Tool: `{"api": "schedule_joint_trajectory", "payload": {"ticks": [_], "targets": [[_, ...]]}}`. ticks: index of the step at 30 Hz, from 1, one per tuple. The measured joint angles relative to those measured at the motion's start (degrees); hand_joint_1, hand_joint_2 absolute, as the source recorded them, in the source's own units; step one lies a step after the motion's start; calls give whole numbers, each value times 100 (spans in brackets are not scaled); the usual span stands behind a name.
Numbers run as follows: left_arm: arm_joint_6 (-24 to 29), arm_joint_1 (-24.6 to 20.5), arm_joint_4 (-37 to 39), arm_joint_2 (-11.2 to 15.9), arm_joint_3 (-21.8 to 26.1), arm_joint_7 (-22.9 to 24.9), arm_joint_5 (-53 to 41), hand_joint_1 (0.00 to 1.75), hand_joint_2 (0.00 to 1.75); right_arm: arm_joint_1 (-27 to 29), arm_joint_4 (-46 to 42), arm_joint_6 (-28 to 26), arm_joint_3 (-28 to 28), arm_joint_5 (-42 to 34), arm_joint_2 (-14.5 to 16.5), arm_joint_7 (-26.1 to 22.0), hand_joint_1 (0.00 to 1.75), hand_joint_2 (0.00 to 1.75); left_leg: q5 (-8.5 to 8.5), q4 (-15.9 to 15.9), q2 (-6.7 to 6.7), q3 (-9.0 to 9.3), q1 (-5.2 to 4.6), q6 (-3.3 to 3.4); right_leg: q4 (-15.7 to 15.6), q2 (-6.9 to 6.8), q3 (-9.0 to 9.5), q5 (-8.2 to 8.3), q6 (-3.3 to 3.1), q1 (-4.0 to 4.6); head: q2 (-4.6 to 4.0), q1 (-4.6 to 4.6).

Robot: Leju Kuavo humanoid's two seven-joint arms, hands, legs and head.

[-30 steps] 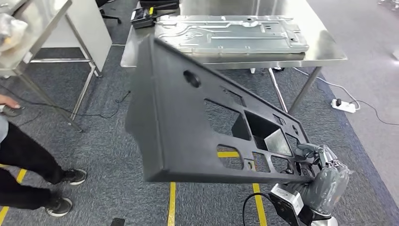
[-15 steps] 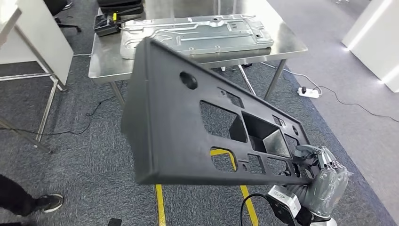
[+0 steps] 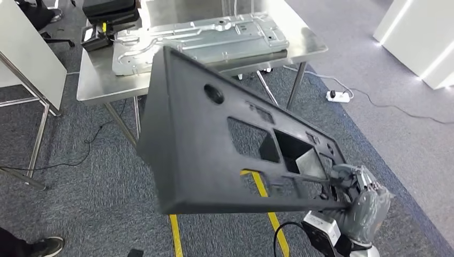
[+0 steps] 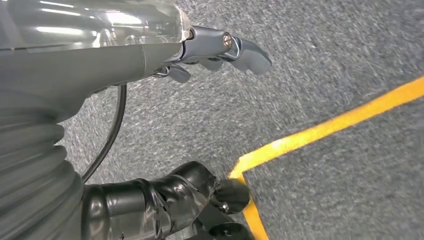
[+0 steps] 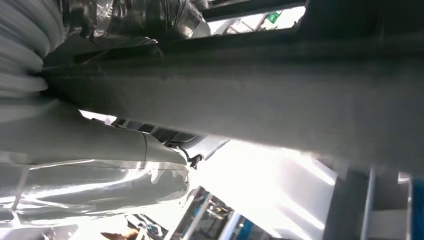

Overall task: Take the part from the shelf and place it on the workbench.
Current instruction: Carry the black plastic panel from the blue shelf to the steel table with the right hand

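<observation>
- The big black part (image 3: pixel 214 139) is held up in the air, tilted, over the grey carpet floor (image 3: pixel 96 176) and in front of the bench (image 3: pixel 93 85).
- It is gripped at one end only by the right hand (image 3: pixel 358 201), whose fingers are closed around the lower edge near a cut-out hole.
- The long far end sticks out with nothing under it, so the part could twist or slip out of the grip and be dropped on the floor.
- The left hand (image 4: pixel 215 50) is seen hanging over the carpet and a yellow line (image 4: pixel 325 130), with nothing held and its fingers loosely apart, so no help is given to the heavy side.
- A big silver metal sheet (image 3: pixel 198 40) is already lying on the bench and takes up most of the top. The part could be knocked into it, or left half off the edge, if it is put down there.
- A black box (image 3: pixel 104 19) with small tools sits at the back corner of the bench.
- The bench legs (image 3: pixel 120 123) and a white power strip (image 3: pixel 338 96) with its cable lie on the way and could be bumped or stepped on.
- A person's shoe (image 3: pixel 45 246) is seen at the lower corner, close to the swing of the part.
</observation>
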Motion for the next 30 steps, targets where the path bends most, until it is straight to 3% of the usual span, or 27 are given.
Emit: {"api": "schedule_joint_trajectory", "payload": {"ticks": [2, 3, 4, 6, 8, 13, 15, 17, 18, 19, 21, 23, 24, 26, 28, 30], "targets": [[-1, 13, 0, 6, 0, 5, 0, 0, 175, -5, 1, 0, 13, -23, 0, -16, 175, 175, -312, 770, -38, -406, -3, -7, 8, 24, 15, -26, -44, 21, 0, -2], [-1, 22, 0, 9, 0, 7, 0, 0, 175, -3, 2, 1, 17, -28, 0, -16, 175, 175, -325, 970, -44, -536, -3, -8, 18, 46, 23, -42, -54, 33, -1, -2], [-1, 28, 0, 11, 0, 8, 0, 0, 175, -2, 3, 1, 20, -32, 0, -17, 175, 175, -211, 943, -45, -561, -3, -3, 32, 74, 38, -60, -54, 40, -1, -2], [-1, 30, 0, 15, 0, 9, 0, 0, 175, -1, 3, 2, 27, -34, 0, -18, 175, 175, 258, 282, -51, -316, -5, 35, 76, 122, 82, -118, -32, 48, 0, -2], [-1, 24, 0, 23, -1, 10, 0, 0, 175, -2, 3, 2, 32, -41, 0, -19, 175, 175, 534, -363, -70, -41, -25, 80, 139, 148, 96, -183, 21, 69, 0, -1], [0, 20, 0, 29, -1, 15, -1, 0, 175, 2, -4, 2, 31, -32, 0, -64, 175, 175, 565, -583, -72, 56, -30, 191, 243, 137, 58, -286, 168, 54, 0, 2], [0, 14, 0, 28, -2, 15, -3, 0, 175, 4, -13, -1, 20, -7, 0, -147, 175, 175, 580, -621, -57, 80, -9, 244, 727, 94, -164, -562, 230, 31, 0, 4], [-1, 13, 0, 28, -1, 15, -6, 0, 175, 14, -13, -2, 7, 30, 0, -195, 175, 175, 569, -625, -46, 84, -10, 263, 1465, 75, -554, -866, 280, 8, 1, 5], [-1, 16, 0, 28, -1, 15, -8, 0, 175, 23, -12, -1, 5, 45, -2, -188, 175, 175, 561, -624, -42, 89, -10, 264, 1680, 70, -687, -894, 295, -4, 0, 5], [-2, 18, 0, 28, 0, 15, -8, 0, 175, 29, -11, -1, 3, 58, -5, -164, 175, 175, 552, -623, -41, 99, -9, 260, 1701, 64, -729, -813, 304, -15, 0, 5], [-5, 18, 0, 28, 0, 15, -7, 0, 175, 31, -11, -1, 1, 94, -11, -99, 175, 175, 524, -623, -48, 142, -6, 239, 1121, 53, -489, -387, 297, -36, 0, 5], [-9, 12, 0, 28, 0, 15, -5, 0, 175, 28, -13, -1, -11, 136, -13, -57, 175, 175, 494, -620, -60, 175, -19, 188, 422, 66, -162, -106, 262, -26, 1, 4], [-9, 9, 0, 28, 0, 15, -4, 0, 175, 29, -13, -2, -18, 149, -14, -52, 175, 175, 485, -621, -65, 179, -24, 155, 240, 73, -84, -71, 238, -10, 0, 4], [-13, 3, 0, 28, 0, 14, -4, 0, 175, 34, -15, -2, -30, 160, -14, -50, 175, 175, 485, -642, -71, 183, -26, 80, 171, 79, -74, -91, 179, 23, 0, 2], [-21, 2, 0, 28, 0, 11, -5, 0, 175, 35, -17, -2, -38, 167, -12, -51, 175, 175, 431, -605, -72, 179, -19, 18, 118, 67, -42, -75, 97, 2, 0, -1], [-26, 0, 0, 28, 0, 8, -7, 0, 175, 32, -22, -1, -43, 178, -10, -54, 175, 175, 171, -194, -75, 0, -17, -5, 64, 37, -1, -60, 16, -11, 0, -5]]}}
